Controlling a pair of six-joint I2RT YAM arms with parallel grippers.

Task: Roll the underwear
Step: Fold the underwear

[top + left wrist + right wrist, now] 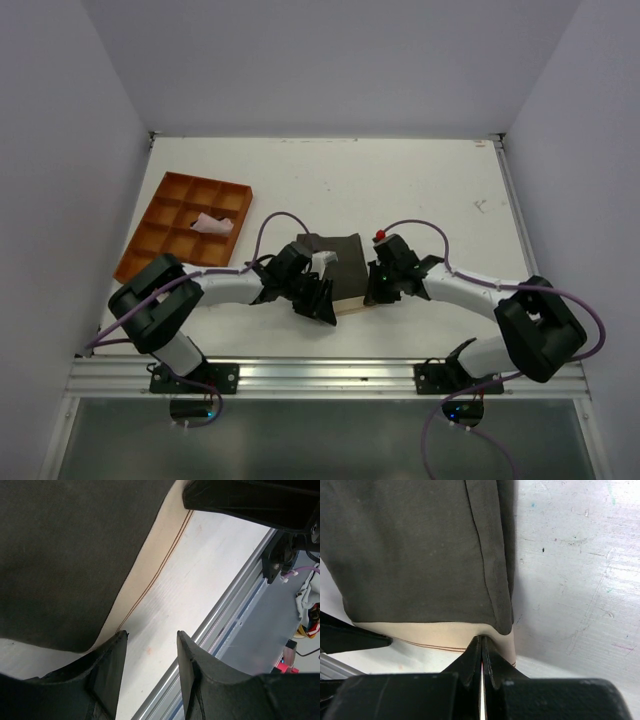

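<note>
From above, the underwear (335, 262) lies flat by the middle of the tabletop's (420, 180) near edge, with the waistband (348, 303) toward me. My left pincer (320, 298) is at its near left corner and my right pincer (376, 285) at its near right side. The tray (150, 232) with the pink cloth (212, 223) sits well apart, by the left edge.

From my left wrist, the left pincer (150, 650) is about half open and holds nothing. Only bare tabletop shows between its fingers (107, 670), and the waistband (150, 555) runs just beside them.

From my right wrist, the right pincer (481, 647) is closed tight, tips on the waistband (420, 634) under the corner of the dark cloth. I cannot tell if any cloth is nipped between them.

My worry is that closing the left where it stands would catch nothing. Only one side would then lift and the roll would skew. If the right has no real bite, the thin band could slip free.

The top view shows both pincers at the same hem but hides their jaws. Only the wrist views show the gaps.
</note>
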